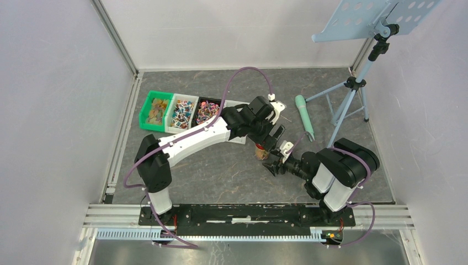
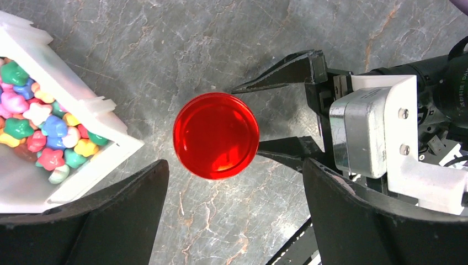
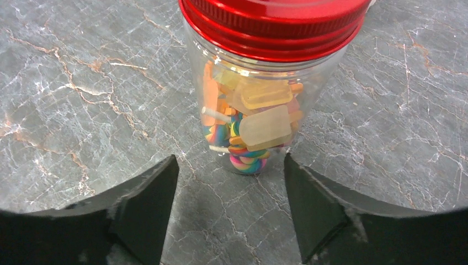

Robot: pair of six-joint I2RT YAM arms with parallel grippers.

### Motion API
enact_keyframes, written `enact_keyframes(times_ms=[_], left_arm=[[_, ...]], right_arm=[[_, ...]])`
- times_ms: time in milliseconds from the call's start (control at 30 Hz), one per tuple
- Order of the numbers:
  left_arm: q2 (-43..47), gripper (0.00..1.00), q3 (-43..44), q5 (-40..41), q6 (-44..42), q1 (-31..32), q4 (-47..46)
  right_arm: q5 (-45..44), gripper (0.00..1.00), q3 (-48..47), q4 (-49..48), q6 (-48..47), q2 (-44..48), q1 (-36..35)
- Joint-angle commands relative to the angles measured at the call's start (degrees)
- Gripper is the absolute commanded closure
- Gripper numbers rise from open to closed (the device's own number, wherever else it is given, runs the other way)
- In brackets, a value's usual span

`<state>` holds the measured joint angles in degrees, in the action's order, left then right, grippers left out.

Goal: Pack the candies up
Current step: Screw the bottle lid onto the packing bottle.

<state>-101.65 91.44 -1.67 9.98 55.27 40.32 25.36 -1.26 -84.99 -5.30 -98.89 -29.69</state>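
A clear plastic jar (image 3: 259, 94) with a red round screw lid (image 2: 216, 135) stands upright on the grey marbled tabletop (image 3: 83, 83). It holds the candies (image 3: 259, 124), swirled lollipops and pale ice-lolly shapes, and star- and flower-shaped candies lie in the white open plastic bin (image 2: 94, 107) just beside the jar. The left gripper (image 2: 234, 171) hangs above the lid, fingers spread wide and touching nothing, while the right gripper (image 3: 230, 165) sits low at the jar's base, fingers parted to either side and pinching nothing.

A lab: white enclosure walls (image 1: 55, 83), aluminium mounting rail (image 1: 105, 211).
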Motion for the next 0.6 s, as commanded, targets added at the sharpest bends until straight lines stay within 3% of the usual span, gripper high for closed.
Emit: enact_keyframes(times_ms=[0, 200, 567], left_arm=[[2.7, 0.07, -0.6, 1.5, -3.3, -2.2, 0.1], [0.7, 0.11, 1.4, 0.1, -5.9, -2.9, 0.0], [-4.1, 0.14, 3.2, -2.8, -7.4, -2.9, -0.1]], right_arm=[[-1.7, 0.20, 0.3, -27.1, -1.1, -0.4, -0.3], [-2.1, 0.13, -1.0, -27.1, 1.6, -0.1, -0.5], [-6.7, 0.11, -4.4, -26.6, 2.3, 0.3, -1.3]])
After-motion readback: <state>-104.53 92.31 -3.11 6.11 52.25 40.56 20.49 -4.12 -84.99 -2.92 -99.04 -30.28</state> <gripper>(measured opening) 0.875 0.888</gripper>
